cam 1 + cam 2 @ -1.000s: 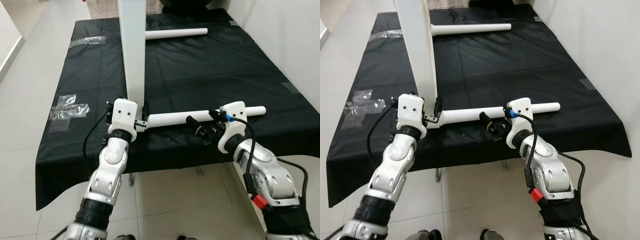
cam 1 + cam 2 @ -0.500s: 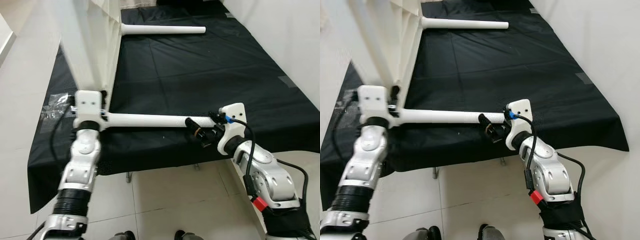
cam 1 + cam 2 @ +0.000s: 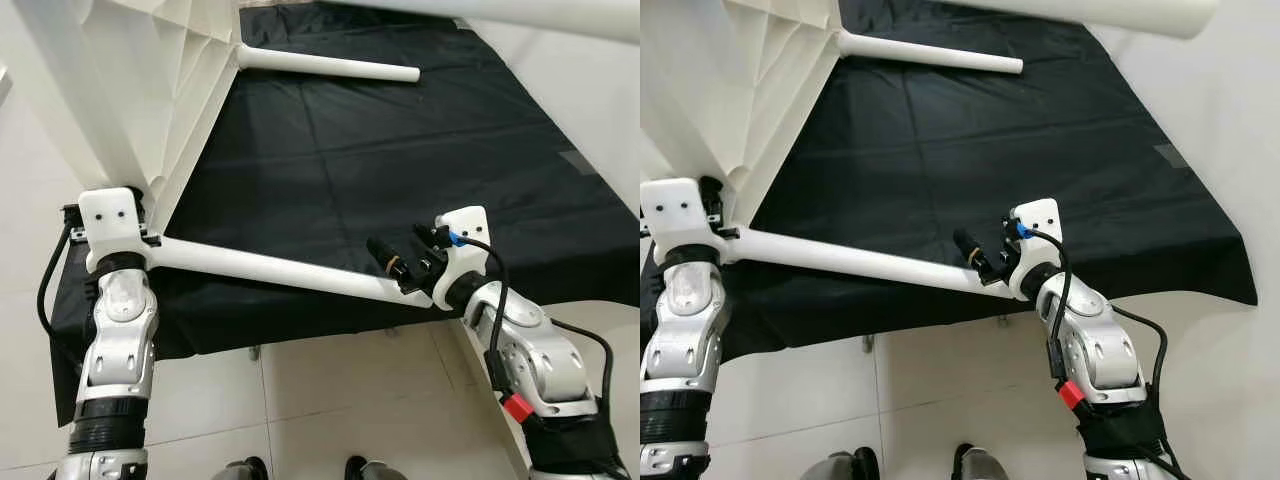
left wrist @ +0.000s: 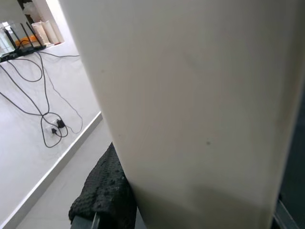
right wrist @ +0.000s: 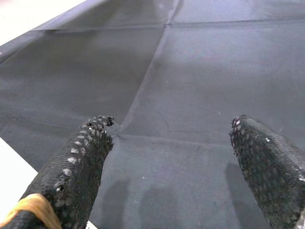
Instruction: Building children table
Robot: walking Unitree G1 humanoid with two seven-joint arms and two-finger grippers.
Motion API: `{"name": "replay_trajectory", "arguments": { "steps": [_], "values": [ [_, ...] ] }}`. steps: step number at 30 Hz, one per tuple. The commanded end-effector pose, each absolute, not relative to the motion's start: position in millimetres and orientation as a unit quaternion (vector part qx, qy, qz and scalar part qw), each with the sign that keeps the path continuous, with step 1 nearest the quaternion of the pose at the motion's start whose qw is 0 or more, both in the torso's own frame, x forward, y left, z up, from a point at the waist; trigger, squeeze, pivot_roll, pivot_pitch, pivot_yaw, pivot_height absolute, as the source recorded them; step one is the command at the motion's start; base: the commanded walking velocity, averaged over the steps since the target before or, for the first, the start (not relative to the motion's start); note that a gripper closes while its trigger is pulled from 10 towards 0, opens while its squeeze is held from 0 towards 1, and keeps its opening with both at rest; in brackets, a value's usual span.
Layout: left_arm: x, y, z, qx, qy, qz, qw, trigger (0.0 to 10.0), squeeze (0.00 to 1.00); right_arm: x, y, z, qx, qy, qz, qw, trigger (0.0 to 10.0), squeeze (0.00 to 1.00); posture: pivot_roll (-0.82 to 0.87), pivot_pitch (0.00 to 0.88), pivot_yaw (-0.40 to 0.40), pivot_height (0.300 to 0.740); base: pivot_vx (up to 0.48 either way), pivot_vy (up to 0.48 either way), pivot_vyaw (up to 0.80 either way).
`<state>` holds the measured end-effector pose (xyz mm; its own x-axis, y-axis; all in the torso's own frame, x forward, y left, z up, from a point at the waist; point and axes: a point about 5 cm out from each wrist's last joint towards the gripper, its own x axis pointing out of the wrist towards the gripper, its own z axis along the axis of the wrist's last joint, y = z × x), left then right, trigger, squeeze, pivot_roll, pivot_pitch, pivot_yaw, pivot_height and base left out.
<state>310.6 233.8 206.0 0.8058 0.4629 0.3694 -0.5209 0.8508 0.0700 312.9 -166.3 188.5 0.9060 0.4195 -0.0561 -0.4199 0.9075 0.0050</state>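
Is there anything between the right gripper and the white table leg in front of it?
Nothing visible. The right gripper, fingers open, sits just above the near end of the white table leg, with only black cloth ahead of it. The left gripper is at the leg's other end, by the tabletop.

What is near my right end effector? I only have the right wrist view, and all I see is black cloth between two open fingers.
Observer: The right end effector is open above the black cloth. A white table leg ends just beside its wrist, ungripped.
Operator: Where does that leg go?
Observer: It runs across to the left end effector, at the corner of the tilted white tabletop.
Operator: Any other leg?
Observer: A second leg sticks out from the tabletop's far side, over the cloth.
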Motion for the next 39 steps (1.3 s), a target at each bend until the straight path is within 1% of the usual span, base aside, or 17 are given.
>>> {"name": "replay_trajectory", "arguments": {
  "steps": [1, 2, 3, 6, 7, 13, 18, 21, 22, 23, 24, 28, 29, 30, 31, 35, 39],
  "values": [
    [299.4, 254.3, 204.0, 0.114, -0.165, 0.319, 0.926, 0.0, 0.00, 310.6, -162.9, 188.0, 0.001, 0.031, 0.225, 0.974, 10.0, 0.00, 0.01, 0.257, -0.002, 0.740, 0.000, 0.000, 0.00],
    [290.3, 271.6, 197.8, 0.117, -0.151, 0.348, 0.918, 0.0, 0.00, 309.5, -162.0, 188.3, 0.001, 0.030, 0.230, 0.973, 10.0, 0.00, 0.01, 0.258, 0.000, 0.740, 0.000, 0.000, 0.00],
    [290.3, 271.6, 197.8, 0.117, -0.151, 0.348, 0.918, 0.0, 0.00, 309.5, -162.0, 188.3, 0.001, 0.030, 0.230, 0.973, 10.0, 0.00, 0.01, 0.258, 0.000, 0.740, 0.000, 0.000, 0.00],
    [280.1, 294.3, 197.0, 0.134, -0.146, 0.388, 0.900, 0.0, 0.00, 309.1, -161.4, 188.8, 0.002, 0.028, 0.234, 0.972, 10.0, 0.00, 0.01, 0.258, -0.001, 0.740, 0.000, 0.000, 0.00],
    [280.1, 294.3, 197.0, 0.134, -0.146, 0.388, 0.900, 0.0, 0.00, 309.1, -161.4, 188.8, 0.002, 0.028, 0.234, 0.972, 10.0, 0.00, 0.01, 0.258, -0.001, 0.740, 0.000, 0.000, 0.00],
    [270.5, 316.1, 199.0, 0.154, -0.144, 0.426, 0.880, 0.0, 0.00, 308.1, -159.6, 190.5, 0.005, 0.026, 0.242, 0.970, 10.0, 0.00, 0.01, 0.258, 0.003, 0.740, 0.000, 0.000, 0.00],
    [269.6, 316.8, 196.1, 0.148, -0.137, 0.426, 0.882, 0.0, 0.00, 307.8, -159.4, 190.9, 0.005, 0.025, 0.243, 0.970, 10.0, 0.00, 0.01, 0.258, 0.004, 0.740, 0.000, 0.000, 0.00],
    [276.3, 302.5, 190.6, 0.131, -0.129, 0.405, 0.896, 0.0, 0.00, 307.7, -158.5, 191.2, 0.003, 0.025, 0.246, 0.969, 10.0, 0.00, 0.01, 0.257, 0.003, 0.740, 0.000, 0.000, 0.00],
    [276.3, 302.5, 190.6, 0.131, -0.129, 0.405, 0.896, 0.0, 0.00, 307.7, -158.5, 191.2, 0.003, 0.025, 0.246, 0.969, 10.0, 0.00, 0.01, 0.257, 0.003, 0.740, 0.000, 0.000, 0.00],
    [278.5, 297.2, 189.1, 0.124, -0.128, 0.400, 0.899, 1.8, 0.00, 307.6, -158.4, 191.2, 0.003, 0.026, 0.247, 0.969, 10.0, 0.00, 0.01, 0.257, 0.003, 0.740, 0.000, 0.000, 0.00],
    [288.7, 282.6, 183.9, 0.087, -0.114, 0.359, 0.922, 10.0, 0.00, 307.5, -158.2, 191.4, 0.003, 0.026, 0.247, 0.969, 10.0, 0.00, 0.00, 0.256, 0.004, 0.740, 0.000, 0.000, 0.00],
    [293.2, 272.4, 182.9, 0.053, -0.117, 0.331, 0.935, 10.0, 0.00, 307.4, -158.0, 191.6, 0.003, 0.026, 0.247, 0.969, 10.0, 0.00, 0.00, 0.255, 0.005, 0.740, 0.000, 0.000, 0.00],
    [296.4, 263.3, 184.5, 0.044, -0.125, 0.307, 0.943, 10.0, 1.00, 307.4, -158.0, 191.7, 0.002, 0.026, 0.247, 0.969, 10.0, 0.00, 0.00, 0.255, 0.007, 0.740, 0.000, 0.000, 0.00],
    [300.0, 252.1, 186.4, 0.020, -0.134, 0.271, 0.953, 10.0, 1.00, 307.5, -158.1, 191.8, 0.002, 0.026, 0.247, 0.969, 10.0, 0.00, 0.00, 0.253, 0.009, 0.740, 0.000, 0.000, 0.00],
    [301.5, 244.9, 188.3, 0.012, -0.140, 0.257, 0.956, 10.0, 1.00, 307.6, -158.4, 192.0, 0.001, 0.026, 0.245, 0.969, 10.0, 0.00, 0.00, 0.253, 0.009, 0.740, 0.000, 0.000, 0.00],
    [302.5, 238.5, 188.6, -0.005, -0.141, 0.248, 0.958, 10.0, 1.00, 307.7, -159.3, 192.3, 0.001, 0.025, 0.244, 0.969, 10.0, 0.00, 0.00, 0.250, 0.013, 0.740, 0.000, 0.000, 0.00],
    [299.0, 226.9, 187.0, -0.036, -0.141, 0.209, 0.967, 10.0, 1.00, 306.8, -162.8, 192.9, -0.006, 0.025, 0.241, 0.970, 10.0, 0.00, -0.01, 0.244, 0.015, 0.740, 0.000, 0.000, 0.00]
  ]
}}
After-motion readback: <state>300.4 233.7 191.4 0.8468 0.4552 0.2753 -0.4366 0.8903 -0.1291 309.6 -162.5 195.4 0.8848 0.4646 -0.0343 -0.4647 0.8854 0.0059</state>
